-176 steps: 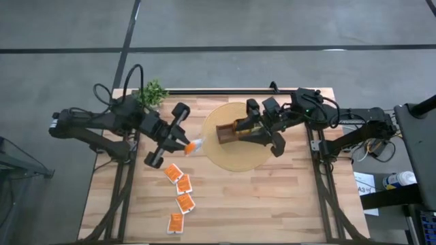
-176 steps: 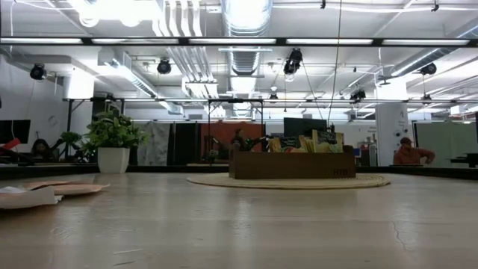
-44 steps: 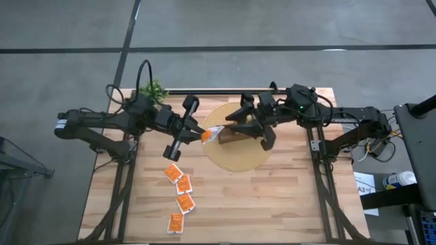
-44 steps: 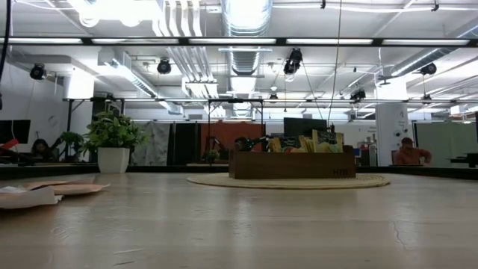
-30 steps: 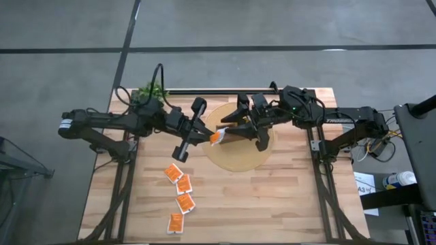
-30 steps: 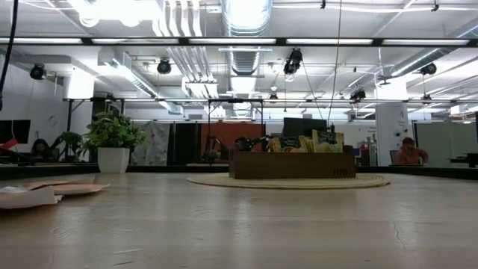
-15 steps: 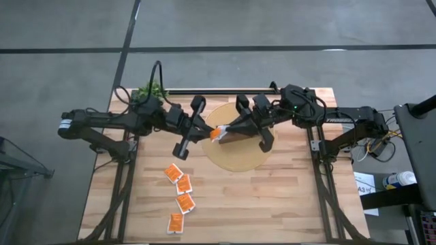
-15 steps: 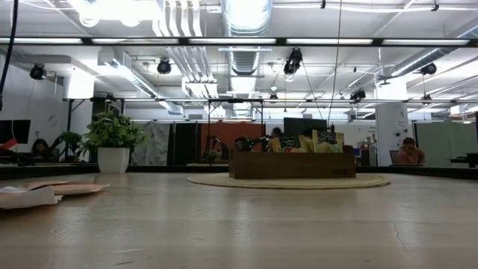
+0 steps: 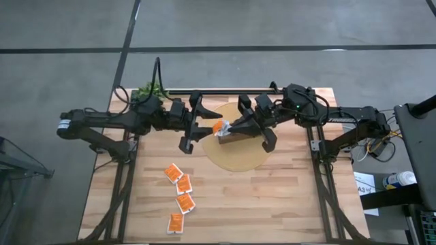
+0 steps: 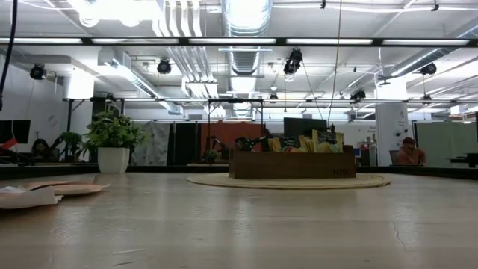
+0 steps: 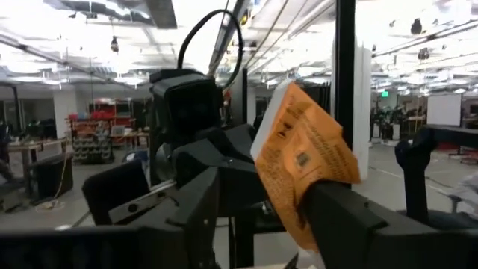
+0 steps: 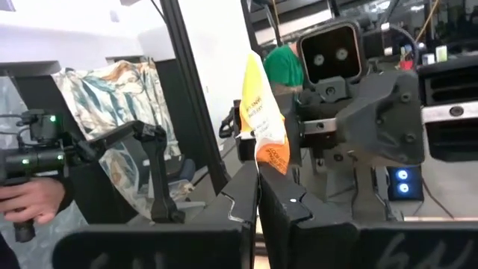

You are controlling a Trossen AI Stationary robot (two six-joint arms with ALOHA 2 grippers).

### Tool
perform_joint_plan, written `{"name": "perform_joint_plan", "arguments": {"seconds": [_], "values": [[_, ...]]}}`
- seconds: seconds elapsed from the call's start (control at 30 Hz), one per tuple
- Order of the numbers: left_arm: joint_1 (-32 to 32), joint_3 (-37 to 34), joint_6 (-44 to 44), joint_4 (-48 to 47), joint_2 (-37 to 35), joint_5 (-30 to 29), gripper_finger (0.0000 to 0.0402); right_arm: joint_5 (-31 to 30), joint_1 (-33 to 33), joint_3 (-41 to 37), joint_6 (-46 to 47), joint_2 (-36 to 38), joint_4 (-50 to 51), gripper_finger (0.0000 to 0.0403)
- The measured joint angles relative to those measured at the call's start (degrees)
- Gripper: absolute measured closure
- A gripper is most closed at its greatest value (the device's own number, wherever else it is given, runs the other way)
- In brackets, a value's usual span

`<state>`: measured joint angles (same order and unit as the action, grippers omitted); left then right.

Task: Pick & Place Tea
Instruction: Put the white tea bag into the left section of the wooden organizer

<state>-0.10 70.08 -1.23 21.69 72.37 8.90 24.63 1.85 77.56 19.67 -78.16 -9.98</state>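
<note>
One orange-and-white tea sachet hangs high in the air over the left end of the brown wooden box, between my two grippers. My right gripper comes in from the table's right and is shut on it. My left gripper faces it from the table's left, open, with the sachet close beside one of its fingers. Several more orange sachets lie flat on the table's near left. Neither gripper shows in the low view. My right gripper pinches the sachet's lower edge between its two fingertips. The fingers come about level from the table's right. The sachet stands upright above the fingertips, clear of the box and the table. My left gripper: I cannot tell whether its finger touches the sachet.
The box holds more sachets and stands on a round straw mat at the table's far middle. A small potted plant is at the far left corner. Bare wood lies along the near and right sides.
My right gripper has taken hold of the sachet that my left gripper brought over to it, high over the mat. My left gripper's fingers have then parted and let go, so the sachet now sits in my right gripper.
</note>
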Motion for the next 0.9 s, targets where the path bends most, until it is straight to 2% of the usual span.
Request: {"name": "perform_joint_plan", "arguments": {"seconds": [0.13,0.23,0.37,0.53,0.9], "values": [[0.0,-0.1,0.1,-2.7,-1.2,-0.1,0.0184,-0.3,0.3,0.0,-0.2,0.2,1.8,0.0395],[0.0,-0.1,1.3,-5.0,-2.9,-0.4,0.0171,-0.4,1.2,0.0,-0.3,0.5,3.8,0.0395],[0.0,-0.1,4.9,-7.0,-6.3,-0.2,0.0169,-0.5,3.1,0.0,-0.4,0.9,6.5,0.0395],[0.0,0.0,5.2,-10.9,-10.3,0.2,0.0168,-0.5,6.0,0.0,-0.4,1.2,10.9,0.0395],[-0.1,-0.1,5.1,-20.4,-13.5,0.0,0.0168,-2.8,13.9,0.0,-5.6,0.4,31.7,0.0395]]}}
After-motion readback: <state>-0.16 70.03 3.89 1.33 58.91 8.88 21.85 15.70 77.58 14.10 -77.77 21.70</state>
